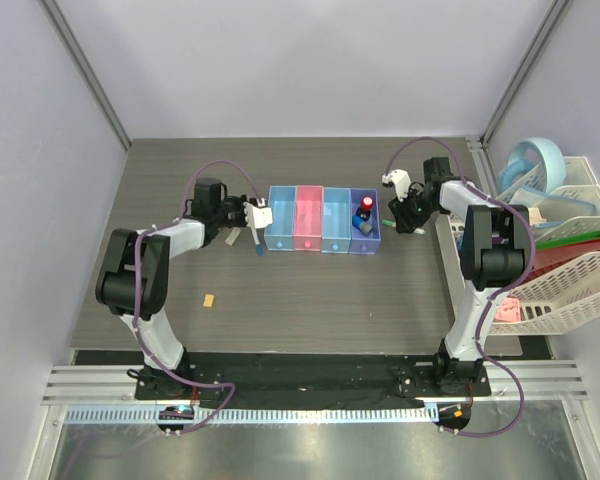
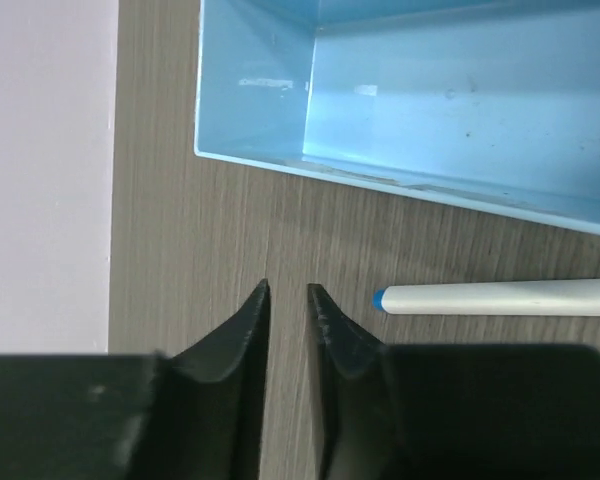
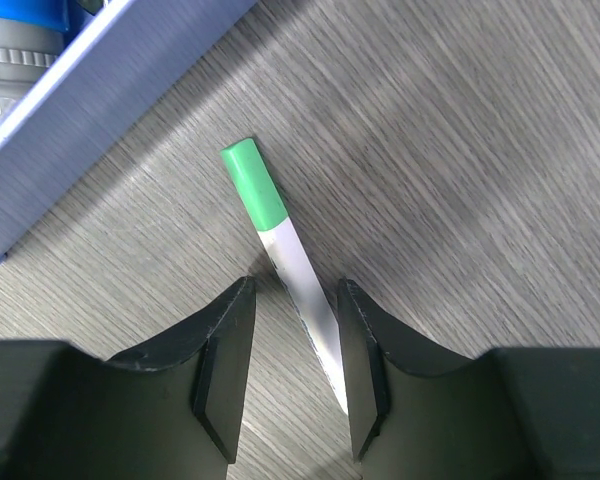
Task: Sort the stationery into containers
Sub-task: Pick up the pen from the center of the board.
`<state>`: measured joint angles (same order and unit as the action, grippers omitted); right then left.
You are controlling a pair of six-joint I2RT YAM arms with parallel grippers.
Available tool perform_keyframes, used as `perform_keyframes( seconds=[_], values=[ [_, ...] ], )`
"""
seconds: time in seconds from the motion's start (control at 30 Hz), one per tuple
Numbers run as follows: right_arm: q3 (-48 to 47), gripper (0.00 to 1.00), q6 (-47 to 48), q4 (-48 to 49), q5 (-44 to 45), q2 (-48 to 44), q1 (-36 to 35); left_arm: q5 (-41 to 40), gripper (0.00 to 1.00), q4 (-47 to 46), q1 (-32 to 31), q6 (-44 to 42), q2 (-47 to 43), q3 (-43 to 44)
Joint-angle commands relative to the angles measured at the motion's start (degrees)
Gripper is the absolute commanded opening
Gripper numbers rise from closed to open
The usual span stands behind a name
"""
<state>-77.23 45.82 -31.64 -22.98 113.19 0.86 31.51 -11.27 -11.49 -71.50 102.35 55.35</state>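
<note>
right jaws astride green-capped pen [image 3: 290,265], tail hidden

white rack [image 1: 565,292] with coloured folders [image 1: 572,262] at right edge of the table [image 1: 310,300].

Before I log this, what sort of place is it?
Probably a lab robot test cell: pale panels wall in a dark wood-grain table, the left arm and right arm bolt to a metal rail at its near edge, and coloured bins sit staged.
</note>
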Motion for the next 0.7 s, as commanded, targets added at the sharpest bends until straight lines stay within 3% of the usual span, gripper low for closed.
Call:
perform_keyframes(
  seconds=[0.0,0.1,0.27,0.5,0.67],
  values=[
    [0.6,0.44,-1.3,-2.1,0.5,0.3,0.3,2.0,0.07,-6.1,0.5,5.5,1.2,1.0],
    [0.6,0.43,-1.4,-2.1,0.5,0.5,0.3,3.2,0.00,-8.0,0.5,6.0,2.9,0.4],
    [0.8,0.42,-1.4,-2.2,0.5,1.1,0.3,3.8,0.00,-7.7,0.0,3.1,7.5,0.5],
    [1.2,0.41,-1.2,-2.3,0.6,0.6,0.3,2.9,0.00,1.6,-0.4,-8.6,9.2,1.7],
    [1.4,0.41,-1.3,-2.3,0.2,0.8,0.3,2.5,0.00,9.9,-0.3,-11.5,5.8,2.0]
  ],
)
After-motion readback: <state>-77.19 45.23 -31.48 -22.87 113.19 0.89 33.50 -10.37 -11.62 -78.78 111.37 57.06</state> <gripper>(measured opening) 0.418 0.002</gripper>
